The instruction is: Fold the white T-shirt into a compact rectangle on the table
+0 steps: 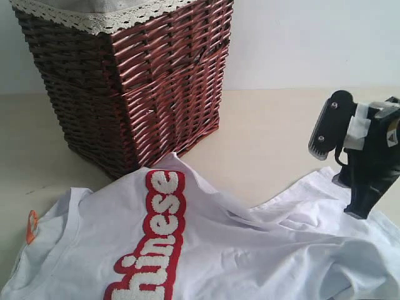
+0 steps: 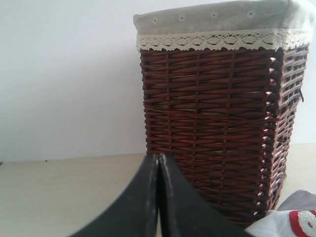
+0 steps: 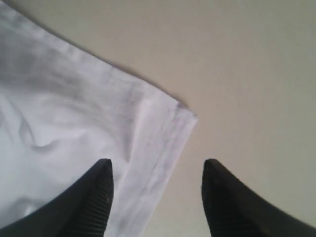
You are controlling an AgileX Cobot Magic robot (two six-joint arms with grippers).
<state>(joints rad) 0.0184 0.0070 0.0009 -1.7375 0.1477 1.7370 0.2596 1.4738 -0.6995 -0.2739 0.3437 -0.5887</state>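
The white T-shirt (image 1: 250, 250) lies rumpled and spread on the table (image 1: 269, 125), its red-outlined letters (image 1: 164, 219) facing up and an orange neck tag (image 1: 31, 226) at the left. My right gripper (image 1: 342, 178) hovers at the shirt's right edge. In the right wrist view it (image 3: 157, 163) stands open over a hemmed corner (image 3: 168, 128) of the shirt, holding nothing. My left gripper (image 2: 158, 155) is shut and empty, pointing at the basket, with a scrap of the shirt (image 2: 291, 217) beside it. The exterior view does not show the left gripper.
A tall dark brown wicker basket (image 1: 137, 81) with a lace-trimmed cloth liner stands at the back left, right behind the shirt. In the left wrist view the basket (image 2: 217, 123) rises close ahead. A pale wall runs behind the table.
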